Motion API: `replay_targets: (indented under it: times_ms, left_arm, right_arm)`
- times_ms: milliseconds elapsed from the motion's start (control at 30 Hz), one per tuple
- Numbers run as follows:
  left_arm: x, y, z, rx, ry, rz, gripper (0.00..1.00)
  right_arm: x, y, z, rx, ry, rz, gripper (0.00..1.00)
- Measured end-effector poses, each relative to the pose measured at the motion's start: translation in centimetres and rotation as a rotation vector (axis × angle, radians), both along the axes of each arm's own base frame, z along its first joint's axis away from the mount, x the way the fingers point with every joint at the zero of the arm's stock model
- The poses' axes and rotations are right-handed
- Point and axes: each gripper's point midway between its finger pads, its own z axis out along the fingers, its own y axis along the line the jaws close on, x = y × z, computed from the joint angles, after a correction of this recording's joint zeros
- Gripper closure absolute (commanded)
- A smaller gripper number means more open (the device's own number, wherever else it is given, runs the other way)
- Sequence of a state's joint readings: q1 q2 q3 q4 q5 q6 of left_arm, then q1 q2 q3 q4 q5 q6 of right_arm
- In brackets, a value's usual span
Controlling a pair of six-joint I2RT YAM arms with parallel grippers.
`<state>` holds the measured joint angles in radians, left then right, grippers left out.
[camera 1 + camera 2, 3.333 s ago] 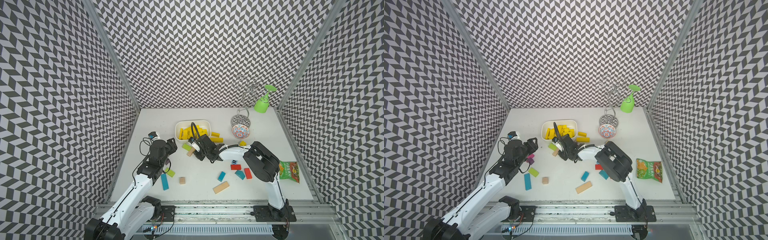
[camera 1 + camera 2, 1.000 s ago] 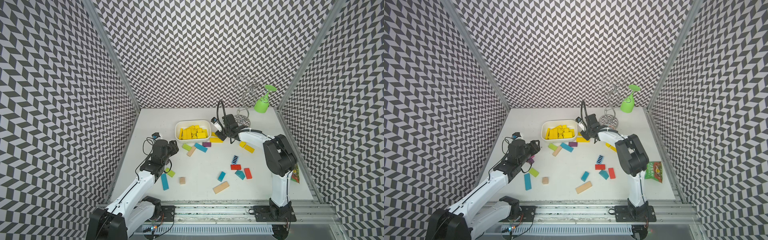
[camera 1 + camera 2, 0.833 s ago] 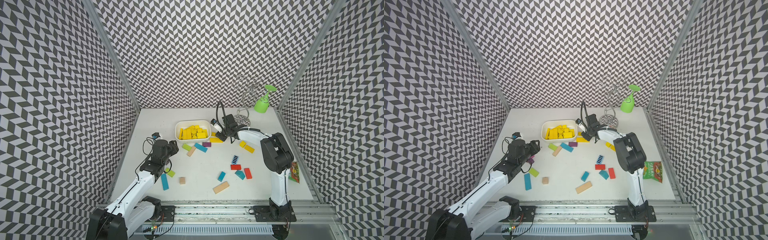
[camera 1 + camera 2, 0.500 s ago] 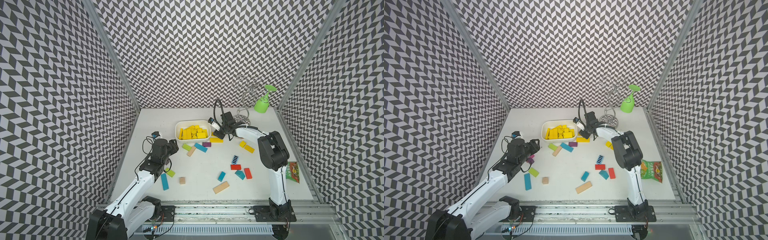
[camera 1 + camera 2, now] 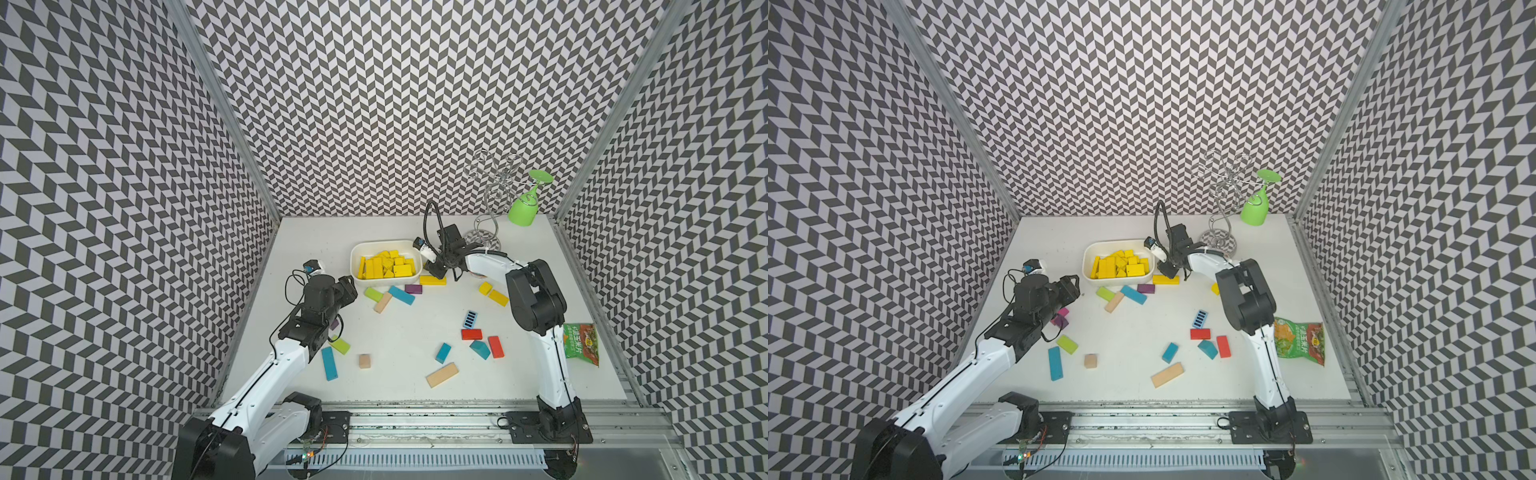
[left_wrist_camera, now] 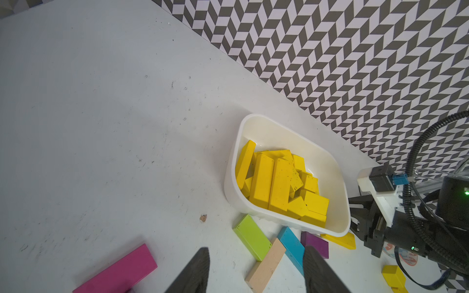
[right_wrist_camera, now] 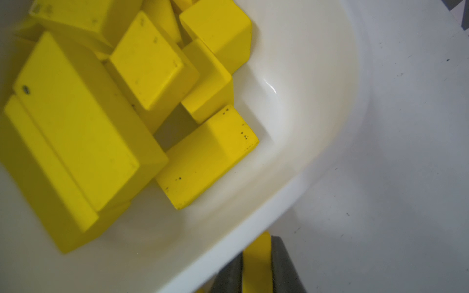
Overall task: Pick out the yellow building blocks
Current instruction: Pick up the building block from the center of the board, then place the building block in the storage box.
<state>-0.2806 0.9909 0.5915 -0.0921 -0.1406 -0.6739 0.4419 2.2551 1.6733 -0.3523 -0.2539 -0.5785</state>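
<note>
Nearest the robot lie only other colours, such as the pale wooden bar [image 5: 442,374] and a red block [image 5: 471,334], so that part looks sorted. Farther back, a yellow cube [image 5: 485,287] and a yellow brick [image 5: 498,297] wait on the table. Beyond them, most of the yellow building blocks [image 5: 384,266] fill the white tub [image 5: 384,284], so the job seems nearly done. The left gripper [image 6: 256,269] hovers with its jaws apart and empty. The right gripper [image 7: 256,265] is clamped on a yellow bar [image 5: 433,280] just outside the tub.
</note>
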Motion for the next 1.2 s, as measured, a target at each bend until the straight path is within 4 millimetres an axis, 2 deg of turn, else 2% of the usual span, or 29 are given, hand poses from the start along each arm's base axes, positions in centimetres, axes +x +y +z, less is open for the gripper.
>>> replay_targets:
  times_ms: [167,333,433,533,700,767,867,967,1067,1200]
  left_arm:
    - [0.0,0.0,-0.2,0.002,0.006,0.000,0.39]
    - [0.0,0.0,-0.2,0.002,0.006,0.000,0.39]
    - [0.0,0.0,-0.2,0.002,0.005,0.000,0.39]
    - [0.0,0.0,-0.1,0.000,0.004,-0.001,0.40]
    - [0.0,-0.1,-0.1,-0.001,0.003,-0.004,0.40]
    - [0.0,-0.1,-0.1,-0.001,0.003,-0.004,0.40]
    - [0.0,-0.1,-0.1,-0.001,0.003,-0.004,0.40]
    - [0.0,-0.1,-0.1,-0.002,0.003,-0.004,0.40]
    - [0.0,-0.1,-0.1,-0.001,0.001,-0.005,0.39]
    - [-0.1,-0.3,0.3,-0.005,-0.008,-0.020,0.38]
  right_arm:
    - [-0.1,0.1,0.1,0.008,0.005,0.011,0.97]
    - [0.0,-0.1,0.1,0.011,0.006,0.001,1.00]
    - [0.4,-0.5,1.0,0.010,-0.009,-0.032,1.00]
    - [0.5,-0.7,3.6,0.047,-0.035,-0.077,1.00]
    - [0.2,0.3,10.7,0.230,-0.112,-0.142,1.00]
    - [-0.3,0.9,12.9,0.312,-0.136,-0.159,1.00]
    - [-1.3,2.9,14.5,0.409,-0.142,-0.162,1.00]
    - [-2.3,5.8,14.1,0.462,-0.101,-0.150,1.00]
    - [-2.6,8.2,12.7,0.492,-0.051,-0.155,1.00]
    - [-2.6,10.1,10.1,0.510,0.028,-0.177,1.00]
